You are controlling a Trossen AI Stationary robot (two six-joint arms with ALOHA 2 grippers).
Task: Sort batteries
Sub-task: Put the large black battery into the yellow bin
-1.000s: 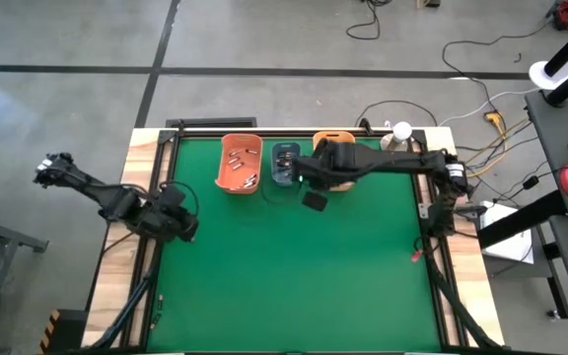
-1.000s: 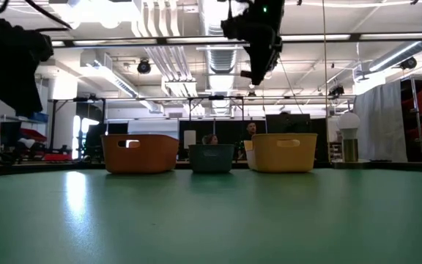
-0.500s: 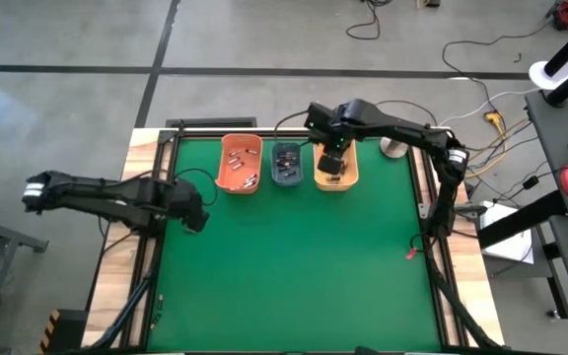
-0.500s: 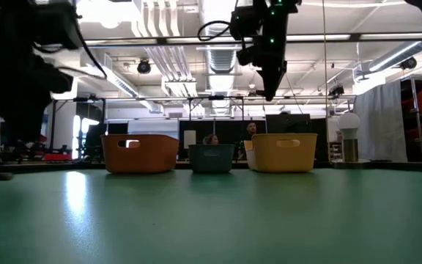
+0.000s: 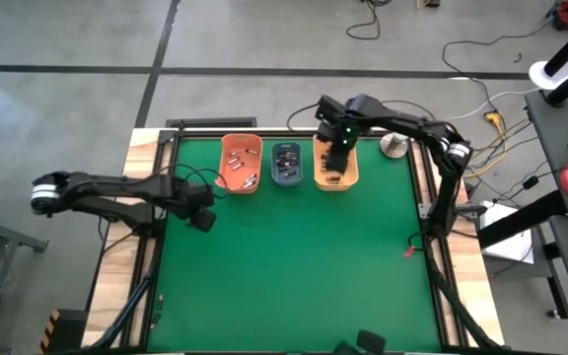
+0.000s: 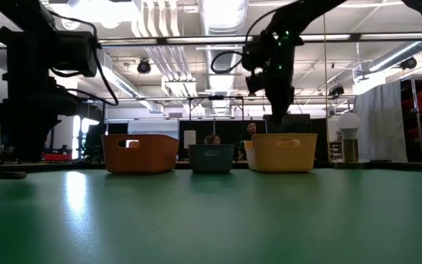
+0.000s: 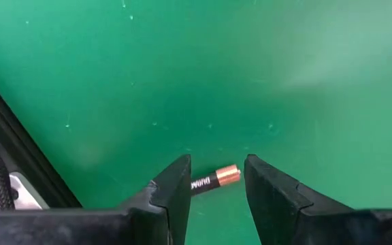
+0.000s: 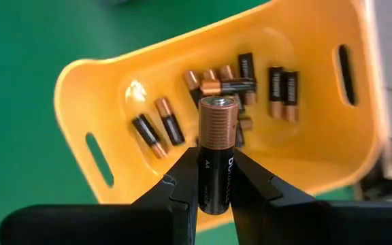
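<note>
Three bins [image 5: 286, 164] stand side by side along the table's [image 5: 294, 266] far edge.

your two arms are dark, jointed, with black cables looped alongside; each tool [image 8: 213, 187] has matte black wedge-shaped fingers [image 7: 172, 187].

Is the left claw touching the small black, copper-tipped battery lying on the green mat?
Apart. The left wrist view shows the left claw open, with green mat visible between the right finger and the small black, copper-tipped battery lying between the fingers.
</note>
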